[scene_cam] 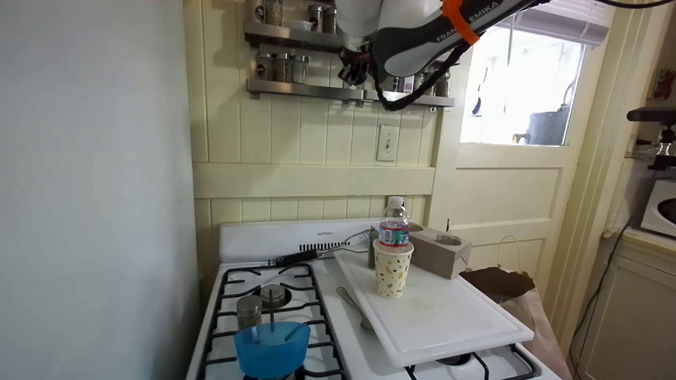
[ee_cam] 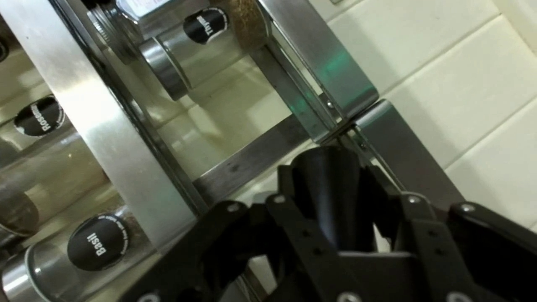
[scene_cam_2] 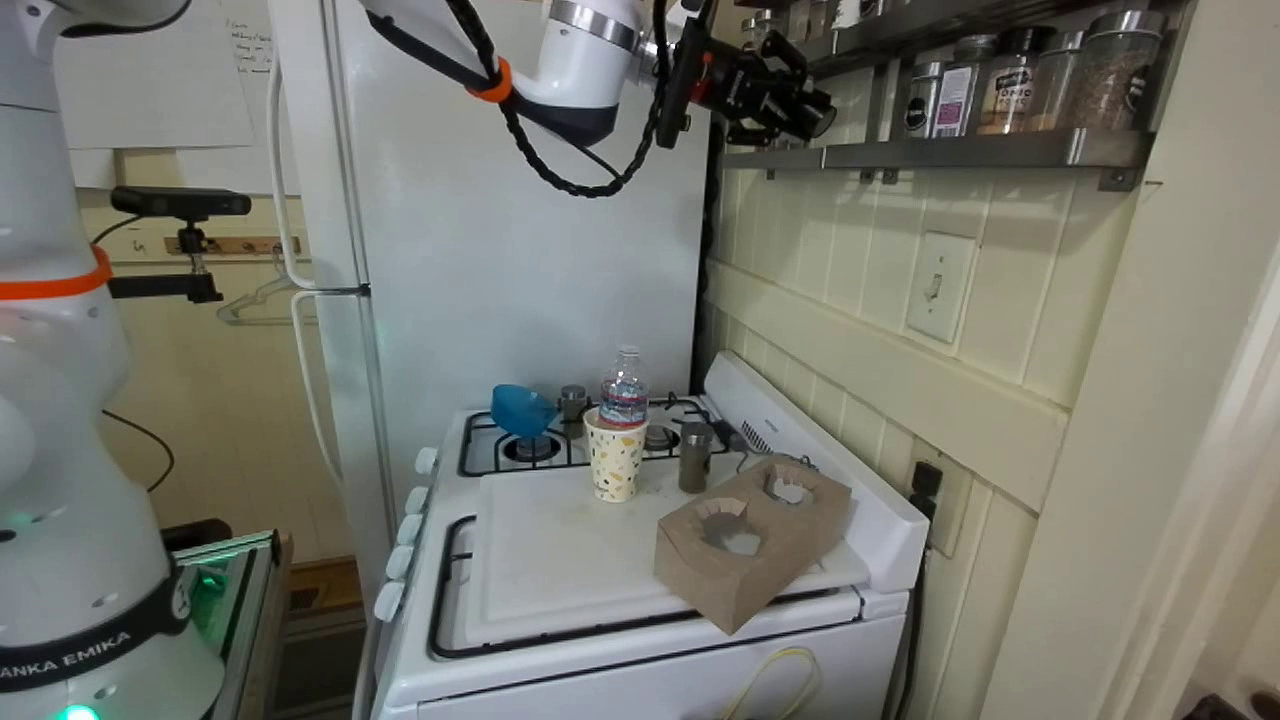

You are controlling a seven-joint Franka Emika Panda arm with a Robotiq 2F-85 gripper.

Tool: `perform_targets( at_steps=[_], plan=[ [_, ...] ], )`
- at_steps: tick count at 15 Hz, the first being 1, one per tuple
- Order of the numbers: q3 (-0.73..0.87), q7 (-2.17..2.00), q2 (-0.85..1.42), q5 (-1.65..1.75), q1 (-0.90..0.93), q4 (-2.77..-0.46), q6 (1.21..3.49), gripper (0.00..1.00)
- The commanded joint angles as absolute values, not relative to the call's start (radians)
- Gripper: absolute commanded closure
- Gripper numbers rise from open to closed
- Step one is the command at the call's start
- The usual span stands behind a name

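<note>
1. Labels on the Thyme jar (ee_cam: 209,33) and the Basil jar (ee_cam: 79,251) can be read only in the wrist view, where a dark cylinder (ee_cam: 329,201) is gripped between the fingers (ee_cam: 287,180) of the gripper (scene_cam_2: 775,92).
2. In both exterior views, the gripper is held high over the stove (scene_cam_2: 650,680), near the spice shelves (scene_cam_2: 960,150), by which the wall (scene_cam: 311,132) is partly screened; whether they are touched cannot be told.
3. In an exterior view, a spoon (scene_cam: 354,306) is shown just beside the white cutting board (scene_cam: 438,322), which is partly covered by the cardboard holder (scene_cam_2: 705,575).
4. A bottle (scene_cam: 394,232) is contained in the patterned cup (scene_cam: 392,272); the blue bowl (scene_cam: 272,353) is tilted on the stove; brown herb is seen in the Thyme jar.
</note>
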State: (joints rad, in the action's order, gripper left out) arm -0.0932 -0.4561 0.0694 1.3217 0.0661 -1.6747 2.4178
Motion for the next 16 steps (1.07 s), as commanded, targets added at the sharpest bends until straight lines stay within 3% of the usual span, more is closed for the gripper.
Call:
perform_targets(
  at_steps=[1,16],
  plan=[
    [-0.083,-0.476,0.092,1.362,0.076,-1.658,2.434,0.8],
    [-0.084,-0.492,0.128,1.366,0.085,-1.601,2.368,0.8]
  ],
)
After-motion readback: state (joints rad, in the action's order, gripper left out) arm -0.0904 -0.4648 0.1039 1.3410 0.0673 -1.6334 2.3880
